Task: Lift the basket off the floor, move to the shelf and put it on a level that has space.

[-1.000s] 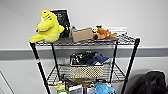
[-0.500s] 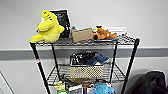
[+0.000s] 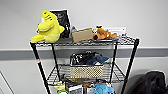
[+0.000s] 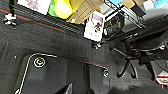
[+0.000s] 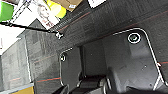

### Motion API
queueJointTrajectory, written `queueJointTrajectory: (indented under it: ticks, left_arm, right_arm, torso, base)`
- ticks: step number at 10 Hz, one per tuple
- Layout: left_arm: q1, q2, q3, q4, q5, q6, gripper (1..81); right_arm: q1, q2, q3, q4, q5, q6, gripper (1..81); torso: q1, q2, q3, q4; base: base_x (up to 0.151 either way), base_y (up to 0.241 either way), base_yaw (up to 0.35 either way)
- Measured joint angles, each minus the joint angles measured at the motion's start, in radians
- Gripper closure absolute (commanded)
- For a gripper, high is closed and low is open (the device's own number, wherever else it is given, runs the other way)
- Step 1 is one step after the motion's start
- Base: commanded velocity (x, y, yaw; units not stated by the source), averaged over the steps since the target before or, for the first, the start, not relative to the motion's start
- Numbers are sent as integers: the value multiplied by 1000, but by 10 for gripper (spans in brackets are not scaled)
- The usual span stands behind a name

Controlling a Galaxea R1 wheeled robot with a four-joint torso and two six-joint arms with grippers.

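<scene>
The small rectangular pale beige woven wicker basket [image 3: 86, 71] already sits on the silver-grey wire grid second tier [image 3: 113, 72] of the tall narrow black metal wire rack [image 3: 131, 58], at the tier's front edge, about midway between the front poles, level, with dark blue and black soft items piled in it. The placing step looks done; what remains is at most backing the arms clear without bumping the front poles.

The top tier carries a yellow plush toy [image 3: 48, 27] at its left corner, a brown cardboard box [image 3: 82, 35] mid-tier and an orange plush [image 3: 103, 33] toward the right edge.

Both wrist views look down on dark charcoal ribbed carpet tiles [image 4: 37, 37]. Both pincers are spread wide. A plain pale wall [image 3: 100, 12] stands behind; a black bag [image 3: 152, 83] is beside the rack's right side.
</scene>
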Motion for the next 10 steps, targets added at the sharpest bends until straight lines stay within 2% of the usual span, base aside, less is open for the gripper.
queueJointTrajectory:
  ticks: [6, 10]
  left_arm:
    - [53, 203, -335, 1, 11, -1, 10]
    - [60, 335, -554, 1, 56, -1, 10]
  right_arm:
    - [-63, 202, -322, -59, 12, 0, 10]
    - [-107, 335, -557, -87, 13, 0, 10]
  torso:
    - [-1, 0, 0, 0]
    - [-1, 0, 1, 0]
  base:
    - [0, 0, 0]
    - [0, 0, 0]
